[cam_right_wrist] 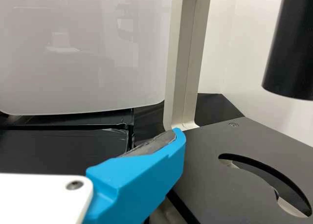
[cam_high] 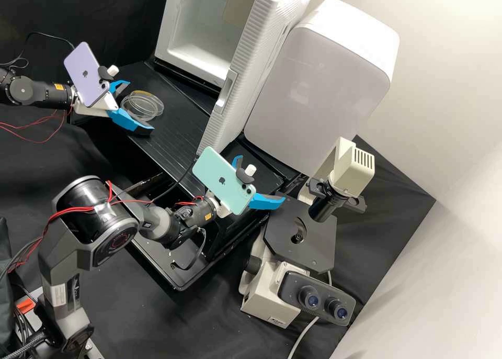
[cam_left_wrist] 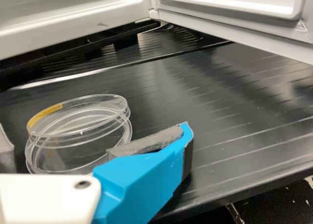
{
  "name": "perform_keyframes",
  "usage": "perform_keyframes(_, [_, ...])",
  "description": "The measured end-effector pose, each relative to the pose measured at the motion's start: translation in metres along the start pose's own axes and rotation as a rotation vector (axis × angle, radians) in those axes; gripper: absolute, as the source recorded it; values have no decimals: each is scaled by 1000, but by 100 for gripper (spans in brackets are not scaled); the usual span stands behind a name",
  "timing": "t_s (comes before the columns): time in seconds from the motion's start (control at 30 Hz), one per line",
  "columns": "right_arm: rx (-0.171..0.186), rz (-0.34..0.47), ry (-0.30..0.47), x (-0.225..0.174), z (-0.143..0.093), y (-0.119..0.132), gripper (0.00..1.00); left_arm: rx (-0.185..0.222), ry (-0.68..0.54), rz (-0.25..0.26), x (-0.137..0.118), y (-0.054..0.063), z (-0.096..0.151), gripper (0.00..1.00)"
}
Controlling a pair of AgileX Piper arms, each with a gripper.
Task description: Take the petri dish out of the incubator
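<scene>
The clear petri dish (cam_high: pixel 142 105), lid on and marked with a yellow strip, rests on the black ribbed tray (cam_high: pixel 178 134) in front of the white incubator (cam_high: pixel 201 29), whose door (cam_high: pixel 259 60) stands open. My left gripper (cam_high: pixel 139 107) is open around the dish, one blue finger on each side and neither pressing it. From the left wrist, the dish (cam_left_wrist: pixel 78 131) lies just beside one blue finger (cam_left_wrist: pixel 146 170). My right gripper (cam_high: pixel 261 180) is open and holds nothing, hovering beside the microscope stage (cam_high: pixel 300 233); its blue finger (cam_right_wrist: pixel 142 172) shows at the stage's edge.
A large white rounded housing (cam_high: pixel 319 81) stands right of the incubator door. The microscope (cam_high: pixel 293 291), with its eyepieces facing the front, sits at the right. Red and black cables (cam_high: pixel 31 128) trail over the black cloth at the left.
</scene>
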Motion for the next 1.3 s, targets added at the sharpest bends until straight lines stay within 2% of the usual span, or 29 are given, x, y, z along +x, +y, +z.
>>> perform_keyframes(0.33, [0, 0, 0, 0, 0, 0, 100, 8, 0, 6, -1, 2, 0, 100])
perform_keyframes(0.43, [0, 0, 0, 0, 0, 0, 100, -7, 4, 15, -4, 5, -1, 100])
perform_keyframes(0.73, [0, 0, 0, 0, 0, 0, 100, -44, -13, 87, -20, 23, -4, 100])
perform_keyframes(0.97, [0, 0, 0, 0, 0, 0, 100, -46, 9, 135, -23, 29, -8, 100])
perform_keyframes(1.1, [0, 0, 0, 0, 0, 0, 100, -33, 36, 227, -27, 36, -10, 100])
perform_keyframes(1.2, [0, 0, 0, 0, 0, 0, 100, -32, 81, 352, -33, 42, -15, 100])
perform_keyframes(1.3, [0, 0, 0, 0, 0, 0, 100, -75, 78, 447, -38, 45, -20, 100])
